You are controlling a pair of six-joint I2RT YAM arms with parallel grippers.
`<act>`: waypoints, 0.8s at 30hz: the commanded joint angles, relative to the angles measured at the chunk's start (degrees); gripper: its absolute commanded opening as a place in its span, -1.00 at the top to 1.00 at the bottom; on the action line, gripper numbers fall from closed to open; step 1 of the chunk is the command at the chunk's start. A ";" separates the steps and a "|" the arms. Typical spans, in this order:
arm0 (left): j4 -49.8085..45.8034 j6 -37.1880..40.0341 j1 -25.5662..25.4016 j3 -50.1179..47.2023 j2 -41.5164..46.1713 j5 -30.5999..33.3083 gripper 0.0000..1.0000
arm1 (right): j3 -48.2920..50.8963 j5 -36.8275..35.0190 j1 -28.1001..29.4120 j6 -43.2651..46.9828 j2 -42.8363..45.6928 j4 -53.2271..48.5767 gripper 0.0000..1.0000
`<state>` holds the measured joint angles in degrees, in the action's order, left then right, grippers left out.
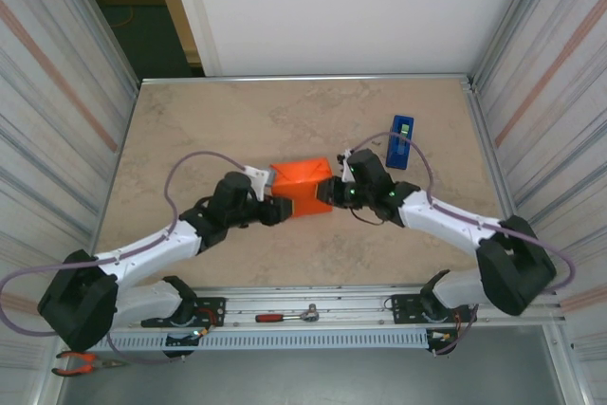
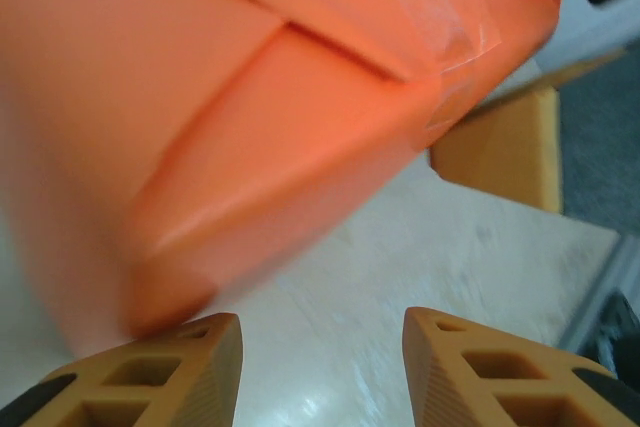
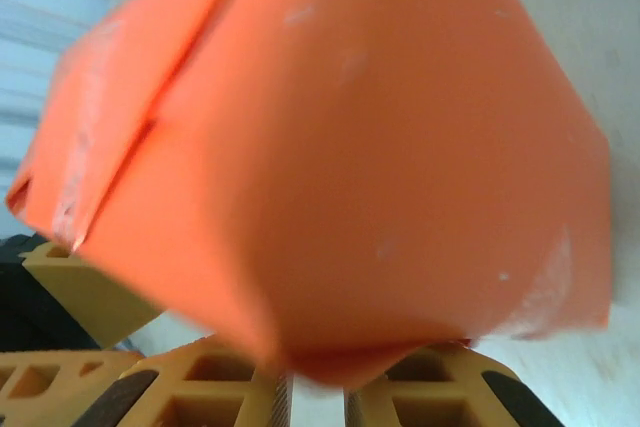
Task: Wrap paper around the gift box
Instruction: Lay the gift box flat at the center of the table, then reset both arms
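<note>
The gift box is tipped up over mid-table as a squarish parcel wrapped in bright orange paper, its folded flaps held down by clear tape. My left gripper is at the parcel's near left side. Its fingers stand open over bare tabletop, the left fingertip just under the parcel's edge. My right gripper is against the parcel's right side. Its fingers are nearly together, and a corner of the paper dips between their tips. The box itself is hidden under the paper.
A blue tape dispenser stands upright behind the right arm. A red-handled tool lies on the front rail and pliers at the near left. Corrugated walls close in both sides of the marbled table.
</note>
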<state>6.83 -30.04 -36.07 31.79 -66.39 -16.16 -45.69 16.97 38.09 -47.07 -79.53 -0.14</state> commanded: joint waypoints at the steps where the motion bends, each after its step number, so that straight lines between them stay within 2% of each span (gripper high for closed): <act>1: 2.11 3.61 6.31 5.05 -3.15 -4.53 0.08 | -5.99 2.24 -2.32 1.89 -5.13 2.95 0.64; 5: -0.21 6.67 13.64 11.96 -7.85 -8.82 0.07 | -10.56 4.40 -4.58 2.30 -7.67 2.06 0.57; 6: -1.75 7.67 15.06 13.38 -8.07 -8.73 0.03 | -10.42 3.37 -4.88 2.91 -6.20 0.85 0.35; 8: -4.75 10.14 18.19 15.11 -7.31 -7.16 -0.13 | -9.99 -0.27 -6.37 5.19 -2.50 -3.61 -0.34; 9: -6.74 11.37 19.84 15.73 -6.42 -4.67 -0.27 | -9.46 -3.02 -7.59 7.06 -0.14 -7.24 -0.95; 12: -8.70 14.02 24.79 15.06 -3.65 2.11 -0.63 | -8.20 -9.83 -13.62 10.94 5.27 -16.15 -0.97; 14: -7.12 17.40 28.24 12.31 -1.29 9.94 -0.97 | -6.54 -18.08 -18.31 14.44 9.30 -20.25 -0.97; 16: 0.43 20.85 30.82 6.64 1.09 16.02 -0.98 | -3.52 -25.64 -22.30 19.15 12.35 -20.01 -0.97; 20: 17.26 30.71 33.43 -4.90 2.78 22.45 -0.98 | 4.89 -36.20 -28.81 30.78 17.45 -12.26 -0.97; 23: 21.98 34.37 33.52 -7.65 -2.33 21.63 -0.98 | 10.34 -36.52 -35.28 33.21 17.16 -5.12 -0.97; 24: 27.45 34.07 33.56 -9.26 -4.81 22.63 -0.98 | 12.59 -35.93 -37.30 33.44 16.39 -1.17 -0.97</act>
<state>21.04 -2.68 -2.68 24.84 -67.68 2.35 -37.15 -13.61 4.71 -20.18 -62.37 -8.97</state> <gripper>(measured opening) 0.988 0.984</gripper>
